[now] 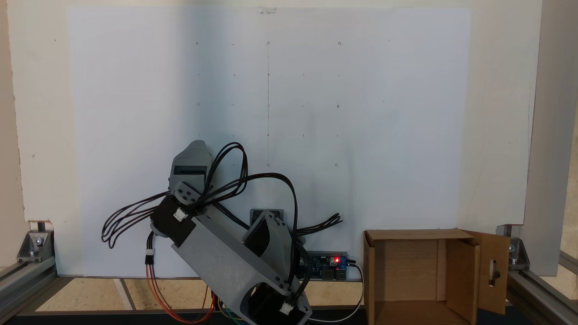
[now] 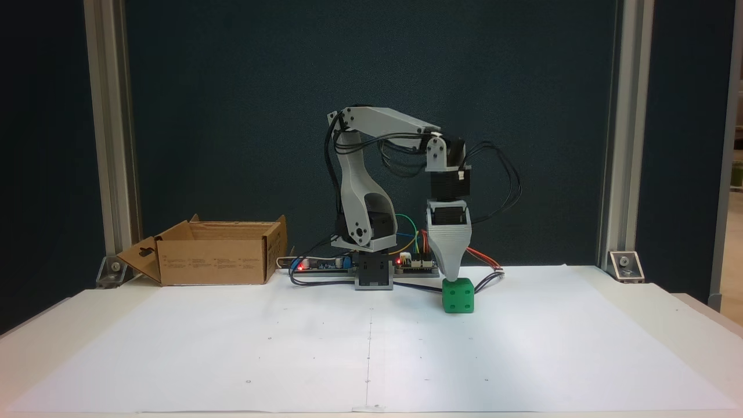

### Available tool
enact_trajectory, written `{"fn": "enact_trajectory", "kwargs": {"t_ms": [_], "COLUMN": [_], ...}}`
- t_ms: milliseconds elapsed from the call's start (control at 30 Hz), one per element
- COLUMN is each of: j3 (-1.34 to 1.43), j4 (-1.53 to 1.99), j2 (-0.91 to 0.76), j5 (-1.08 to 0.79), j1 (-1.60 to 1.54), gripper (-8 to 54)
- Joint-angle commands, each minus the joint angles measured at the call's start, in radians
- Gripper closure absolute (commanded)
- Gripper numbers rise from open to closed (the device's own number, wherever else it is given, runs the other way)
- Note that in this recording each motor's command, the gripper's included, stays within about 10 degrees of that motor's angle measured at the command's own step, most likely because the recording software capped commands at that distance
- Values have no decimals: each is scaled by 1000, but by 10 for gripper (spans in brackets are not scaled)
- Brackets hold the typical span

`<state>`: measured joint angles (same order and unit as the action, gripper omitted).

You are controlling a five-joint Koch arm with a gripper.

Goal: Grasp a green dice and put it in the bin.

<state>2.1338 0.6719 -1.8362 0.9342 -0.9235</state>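
Note:
The green dice (image 2: 458, 295) sits on the white paper right of the arm's base in a fixed view, several pips showing on its front face. My gripper (image 2: 453, 277) hangs straight down over it, the tapered tip at the dice's top left edge. The jaws line up as one shape, so whether they are open or shut is unclear. Seen from above, the gripper's grey body (image 1: 192, 163) covers the dice. The bin, a brown cardboard box with open flaps (image 2: 215, 261), stands at the left beside the base, and at the lower right (image 1: 456, 271) from above.
A controller board with a red light (image 2: 325, 264) and loose cables (image 2: 499, 191) lie around the arm's base (image 2: 372, 273). Aluminium posts (image 2: 612, 145) frame the table. The white paper sheet (image 2: 232, 348) spreads toward the front.

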Motion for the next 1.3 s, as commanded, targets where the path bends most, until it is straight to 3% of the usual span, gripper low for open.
{"fn": "enact_trajectory", "kwargs": {"t_ms": [0, 867, 1267], "j3": [-14, -2, -2], "j4": [-37, -67, -121], "j2": [-14, -28, 126], "j5": [100, 101, 101], "j1": [0, -20, -21], "gripper": [23, 27, 27]}}
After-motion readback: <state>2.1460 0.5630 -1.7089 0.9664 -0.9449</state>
